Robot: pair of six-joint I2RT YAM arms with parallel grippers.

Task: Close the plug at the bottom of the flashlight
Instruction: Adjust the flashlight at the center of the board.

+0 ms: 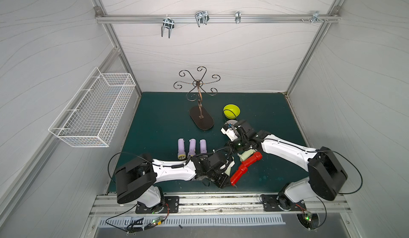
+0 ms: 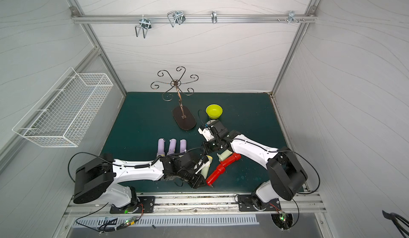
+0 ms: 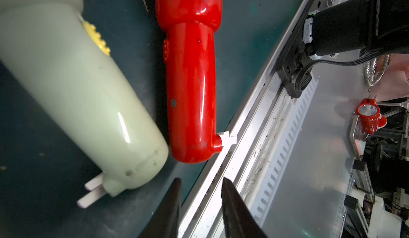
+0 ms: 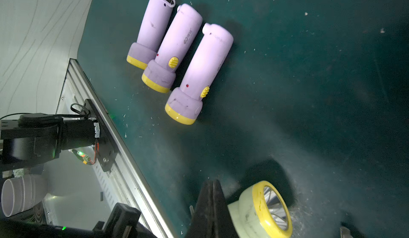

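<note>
The red flashlight (image 3: 190, 88) lies on the green table (image 3: 33, 214). It is glossy and a little scuffed, with a row of small bumps on one side, and its body widens to a thicker head at the end away from the jaws. Its bottom end sits just ahead of the left gripper (image 3: 200, 181), whose jaws stand a narrow gap apart with nothing between them. From a small nub at that end the white plug (image 3: 228, 138) sticks out sideways, unfolded, toward the metal rail (image 3: 265, 137).

Just beside it, off to one side of those jaws, lies a pale green flashlight (image 3: 84, 88) with its two prongs (image 3: 93, 191) also out.

The right gripper (image 4: 213, 188) has its jaws pressed together and empty. They are close beside the yellow-rimmed head of the same pale flashlight (image 4: 261, 210); whether they touch it cannot be told, and its body is hidden behind them. Three purple flashlights (image 4: 183, 49) lie side by side well ahead of those jaws.

The left wrist view cuts off the red head. In both top views the left wrist covers part of the nearer pale flashlight, the red plug is too small to make out, and red runs on past the head, so one flashlight or two in line cannot be told.
</note>
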